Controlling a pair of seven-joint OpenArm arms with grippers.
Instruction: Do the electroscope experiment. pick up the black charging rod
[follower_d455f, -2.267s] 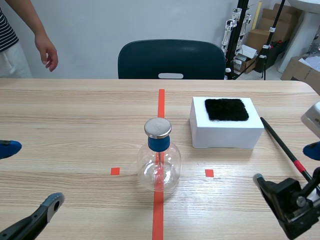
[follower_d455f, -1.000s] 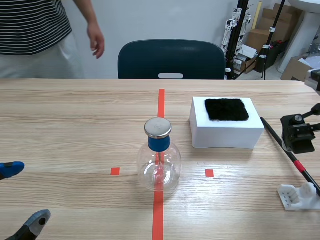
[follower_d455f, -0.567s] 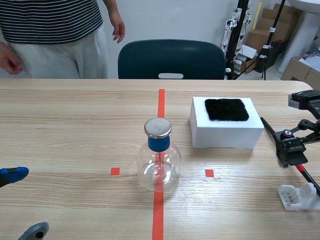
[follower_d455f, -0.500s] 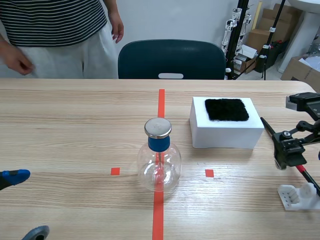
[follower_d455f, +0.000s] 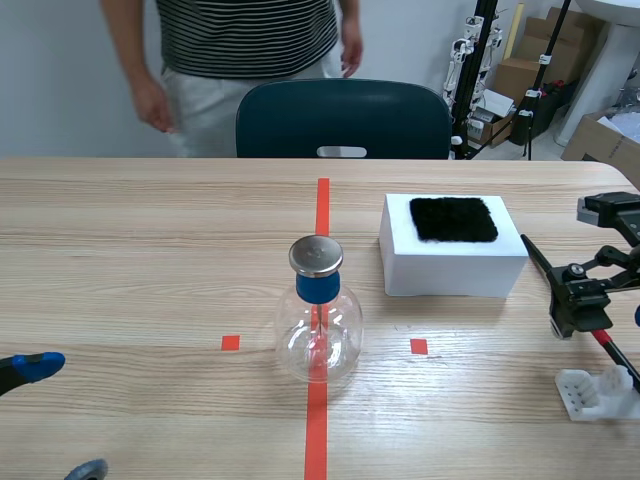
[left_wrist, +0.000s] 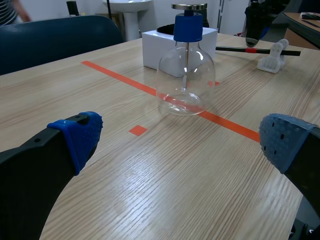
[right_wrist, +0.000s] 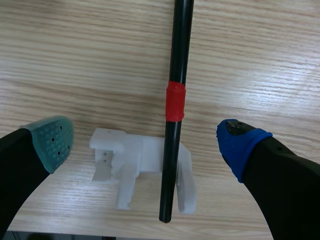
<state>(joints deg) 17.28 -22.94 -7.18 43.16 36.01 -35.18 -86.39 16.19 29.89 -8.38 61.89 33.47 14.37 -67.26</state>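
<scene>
The black charging rod (right_wrist: 176, 60) with its red band (right_wrist: 175, 101) lies on the table, its near end resting on a white stand (right_wrist: 142, 165). My right gripper (right_wrist: 145, 137) hangs open above it, one finger on each side of the rod, not touching it. In the scene view the rod (follower_d455f: 548, 268) runs along the right edge under my right arm (follower_d455f: 585, 290). My left gripper (left_wrist: 180, 137) is open low at the near left, with the glass electroscope flask (left_wrist: 186, 75) ahead of it.
A white box (follower_d455f: 452, 262) with a black fur pad (follower_d455f: 453, 219) stands left of the rod. The flask (follower_d455f: 318, 318) sits on the centre tape line. A person in a striped shirt (follower_d455f: 250, 35) stands behind a dark chair (follower_d455f: 342, 118).
My right arm has come down over the rod and moved forward. The person has walked from the left to behind the chair. My left gripper has drifted lower.
</scene>
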